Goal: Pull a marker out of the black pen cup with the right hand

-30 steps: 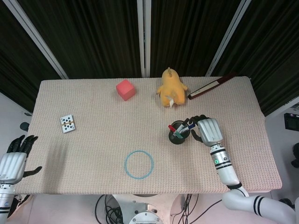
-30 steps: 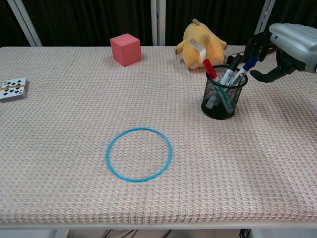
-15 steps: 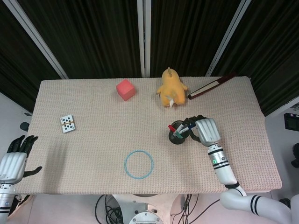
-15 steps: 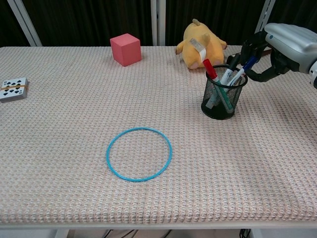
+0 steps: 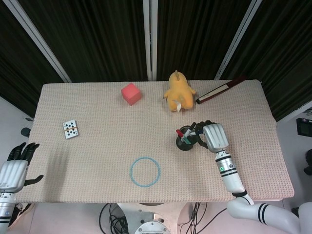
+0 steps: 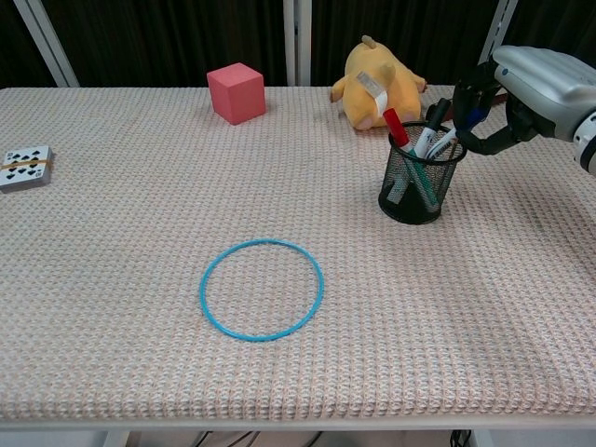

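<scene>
The right hand (image 6: 526,93) is closing its fingers around a blue-capped marker (image 6: 463,126) above the black pen cup (image 6: 420,185), with bare desk (image 6: 521,279) stretching toward the near edge.

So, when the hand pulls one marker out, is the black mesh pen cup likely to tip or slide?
Probably it may tip: the black mesh pen cup looks light and stands free on the woven beige tablecloth. The markers lean toward the right hand, so a slanted pull could drag the rim. The rough cloth likely limits sliding.
</scene>
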Controlling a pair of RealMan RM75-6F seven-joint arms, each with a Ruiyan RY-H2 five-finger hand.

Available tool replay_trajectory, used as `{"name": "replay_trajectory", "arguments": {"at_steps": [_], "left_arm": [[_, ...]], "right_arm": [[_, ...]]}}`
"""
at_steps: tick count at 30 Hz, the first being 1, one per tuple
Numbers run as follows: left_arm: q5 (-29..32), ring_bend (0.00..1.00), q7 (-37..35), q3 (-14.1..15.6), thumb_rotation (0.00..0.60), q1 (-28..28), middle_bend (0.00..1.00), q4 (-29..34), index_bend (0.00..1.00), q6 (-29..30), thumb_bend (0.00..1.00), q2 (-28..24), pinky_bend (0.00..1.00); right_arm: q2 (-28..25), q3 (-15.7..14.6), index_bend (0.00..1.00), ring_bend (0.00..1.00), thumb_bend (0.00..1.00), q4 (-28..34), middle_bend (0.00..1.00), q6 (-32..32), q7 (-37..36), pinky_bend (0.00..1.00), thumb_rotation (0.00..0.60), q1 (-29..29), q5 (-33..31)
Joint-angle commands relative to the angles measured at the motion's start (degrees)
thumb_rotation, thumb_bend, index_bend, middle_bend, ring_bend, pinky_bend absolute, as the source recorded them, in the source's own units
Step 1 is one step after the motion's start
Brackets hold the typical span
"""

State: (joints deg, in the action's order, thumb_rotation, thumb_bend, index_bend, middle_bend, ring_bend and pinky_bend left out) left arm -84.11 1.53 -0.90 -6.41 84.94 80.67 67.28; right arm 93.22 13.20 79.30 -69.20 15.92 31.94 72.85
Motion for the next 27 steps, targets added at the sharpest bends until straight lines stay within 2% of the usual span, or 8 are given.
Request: {"name": "replay_trajectory", "arguments": {"at_steps": [1,8,13,21,27], "left_arm": [[0.0,0.0,-0.1,0.0,0.6,0.0,0.08,0.0,0.11,0.0,0.0,0.0,0.11],[-0.1,0.0,0.0,-0.1,0.6,0.0,0.08,0.1,0.11,0.2,0.0,-0.1,0.11],[-0.2,0.0,0.0,-0.1,0.6,0.0,0.08,0.4,0.11,0.2,0.0,-0.3,0.11],[-0.3,0.0,-0.1,-0.1,0.6,0.1,0.08,0.6,0.11,0.5,0.0,-0.5,0.11],[-0.5,0.0,0.2,0.0,0.6,-0.1,0.08,0.6,0.11,0.2,0.0,-0.3,0.11]], "right_arm": [[0.3,0.1,0.6,0.45,0.34,-0.2,0.55,-0.4,-0.2,0.63,0.6,0.0,0.2],[0.8,0.4,0.67,0.48,0.35,-0.3,0.61,-2.9,-1.1,0.63,0.6,-0.2,2.0],[-0.4,0.5,0.69,0.48,0.35,2.0,0.63,-4.6,-1.5,0.63,0.6,-0.8,3.3],[-7.5,0.3,0.74,0.48,0.36,10.5,0.67,-11.9,-2.3,0.63,0.6,-4.8,7.7],[-12.4,0.5,0.76,0.48,0.35,13.6,0.69,-16.2,-3.7,0.63,0.6,-8.3,8.6]]}}
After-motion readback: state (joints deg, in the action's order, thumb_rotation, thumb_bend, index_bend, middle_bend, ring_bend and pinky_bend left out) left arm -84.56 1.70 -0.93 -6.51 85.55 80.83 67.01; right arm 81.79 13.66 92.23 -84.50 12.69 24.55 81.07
